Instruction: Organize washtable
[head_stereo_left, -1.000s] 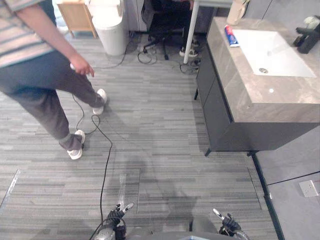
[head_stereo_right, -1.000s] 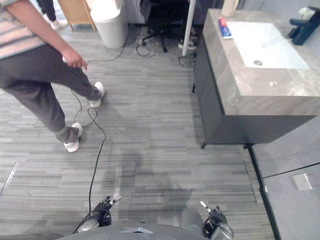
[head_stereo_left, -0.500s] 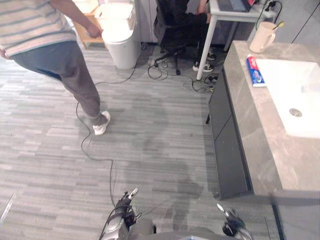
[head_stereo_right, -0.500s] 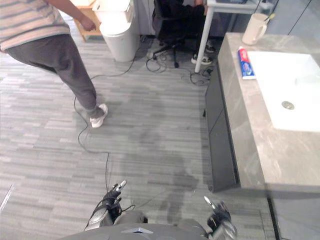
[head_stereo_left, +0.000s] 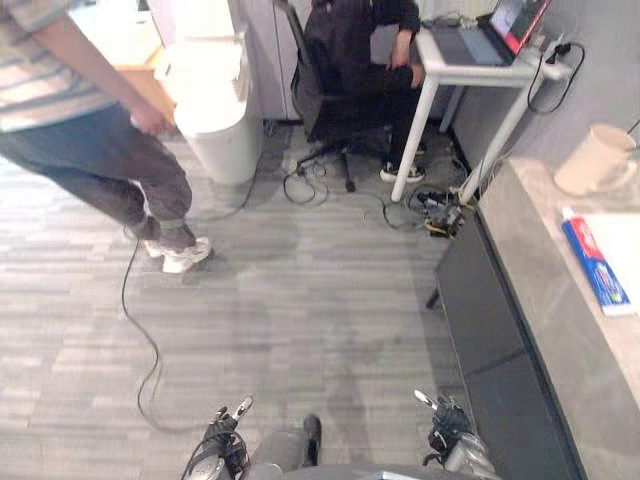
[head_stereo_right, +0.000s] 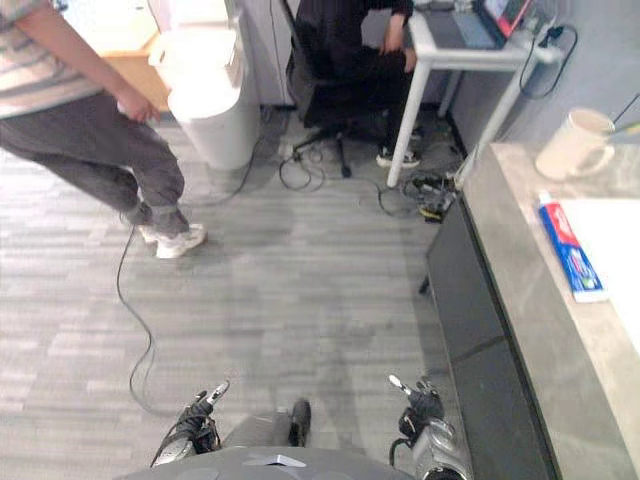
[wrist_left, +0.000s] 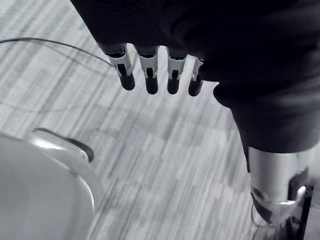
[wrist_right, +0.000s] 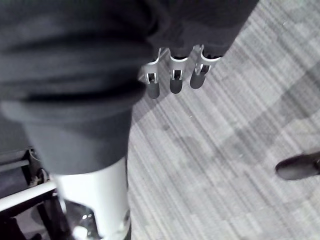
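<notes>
Head and wrist views of the approach to the washtable. The grey stone-topped washtable (head_stereo_right: 525, 300), its top carried on a dark cabinet, runs along the robot's right side. At its far end stands a cream ceramic mug (head_stereo_right: 572, 145), upright, handle towards the wall; a thin stem leans out over its rim, and the inside of the mug cannot be seen. Near the mug, on the robot's side of it, a red, white and blue toothpaste tube (head_stereo_right: 570, 248) lies flat on the stone, alongside the edge of the white sink basin (head_stereo_right: 615, 240), of which only a part shows.

Both hands hang low over the grey plank floor (head_stereo_left: 300, 290), well apart from the washtable. The left hand (wrist_left: 149, 75) has its fingers straight and relaxed and holds nothing; the right hand (wrist_right: 172, 80) is likewise slack-fingered and has hold of nothing.

Across the floor, a white toilet stands with its lid down, contents hidden. A person in a striped shirt and grey trousers (head_stereo_left: 80, 120) stands just beside it. Farther back, a seated person in dark clothes (head_stereo_left: 360, 50) occupies a black office chair at a white desk (head_stereo_left: 415, 140) bearing an open laptop (head_stereo_left: 490, 30).
</notes>
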